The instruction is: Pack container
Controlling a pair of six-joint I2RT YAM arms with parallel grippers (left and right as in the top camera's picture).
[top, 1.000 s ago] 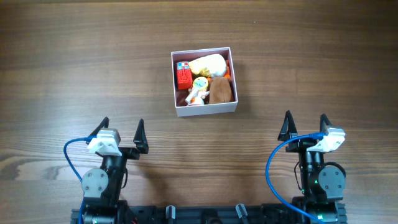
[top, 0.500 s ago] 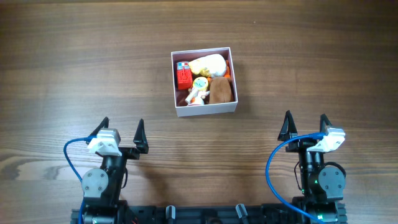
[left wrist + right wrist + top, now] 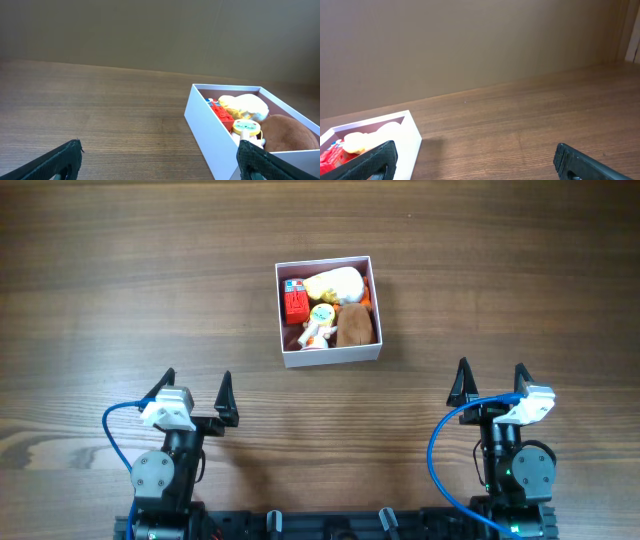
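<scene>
Start at your left: the left pincer sits well above the worktop near its base, released and spread wide. It holds nothing and touches nothing, and its two dark tips frame worktop and part of the container in the left wrist view.

The container lies ahead of that pincer and off to its right, well apart from it. It is square, so it has no long axis for you to line up on. Its walls are turned only slightly from the worktop's edge, and the near wall faces the arms almost flat. Inside, packed close together, are a red block, a pale yellow soft toy, a small figure and a brown soft toy. All four lie below or about level with the rim.

On your right, the right pincer is also released and wide, gripping nothing and resting on nothing. From it the container lies ahead and to the left, showing only at the left margin of the right wrist view.

The container stands between the two arms, a little nearer the left one. If you reach again, the left arm looks to have the shorter path, forward and to the right. Packing appears to be done or nearly so.
</scene>
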